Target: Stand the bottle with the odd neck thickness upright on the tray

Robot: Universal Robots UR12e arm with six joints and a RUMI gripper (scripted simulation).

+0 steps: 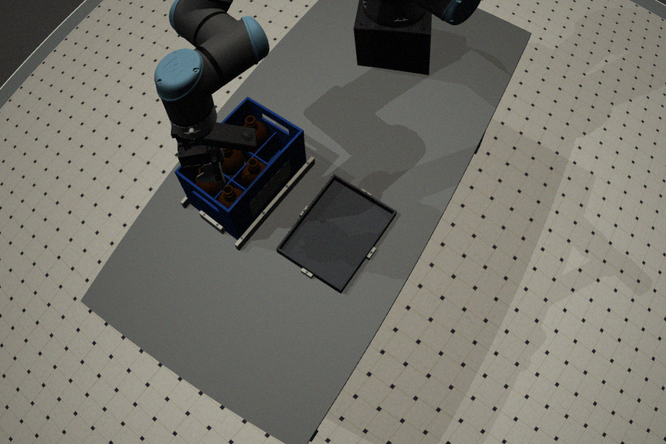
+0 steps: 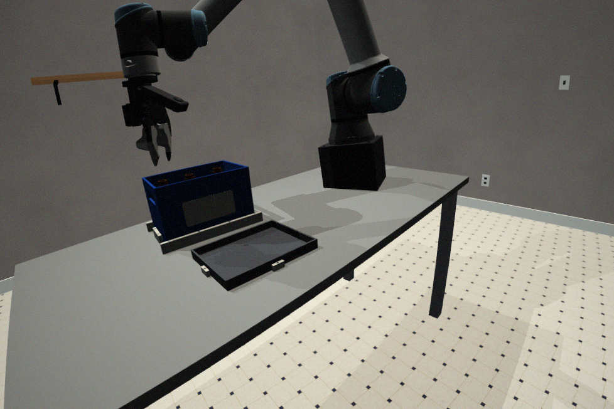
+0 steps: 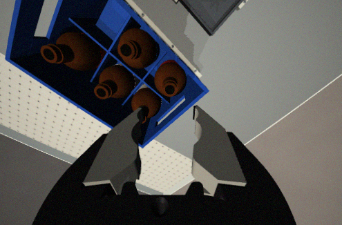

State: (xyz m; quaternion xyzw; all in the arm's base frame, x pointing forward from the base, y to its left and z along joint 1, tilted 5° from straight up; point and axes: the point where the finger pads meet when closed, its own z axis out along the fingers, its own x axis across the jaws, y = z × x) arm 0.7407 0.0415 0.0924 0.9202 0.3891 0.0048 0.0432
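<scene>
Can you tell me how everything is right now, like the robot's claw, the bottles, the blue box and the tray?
Gripper: partly open, holding nothing, hanging above the crate.
Five bottles: all in the crate, none lifted.
Crate: on the table, one compartment without a bottle.
Tray: flat on the table beside the crate, no bottle in it.

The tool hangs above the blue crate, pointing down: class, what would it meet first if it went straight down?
Probably a brown bottle at the crate's near-left corner. The open, empty tool hovers above that end, and the top view shows it over that bottle's neck. Depth is unclear, so a divider or the rim could come first.
</scene>
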